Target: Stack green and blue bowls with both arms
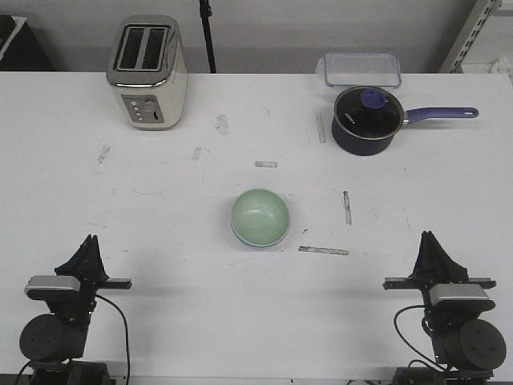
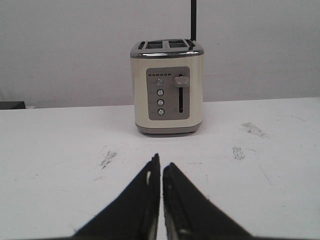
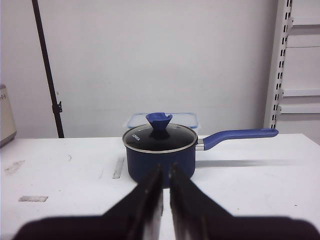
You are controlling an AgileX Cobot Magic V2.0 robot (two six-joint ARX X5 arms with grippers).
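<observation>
The pale mint green bowl sits at the middle of the white table. It rests inside the blue bowl, of which only a thin periwinkle edge shows under its near side. My left gripper is at the front left, shut and empty, far from the bowls. My right gripper is at the front right, shut and empty. In the left wrist view my left gripper points at the toaster. In the right wrist view my right gripper points at the saucepan. No bowl shows in either wrist view.
A cream toaster stands at the back left and also shows in the left wrist view. A navy saucepan with glass lid and purple handle stands at the back right, a clear container behind it. Tape marks lie near the bowls.
</observation>
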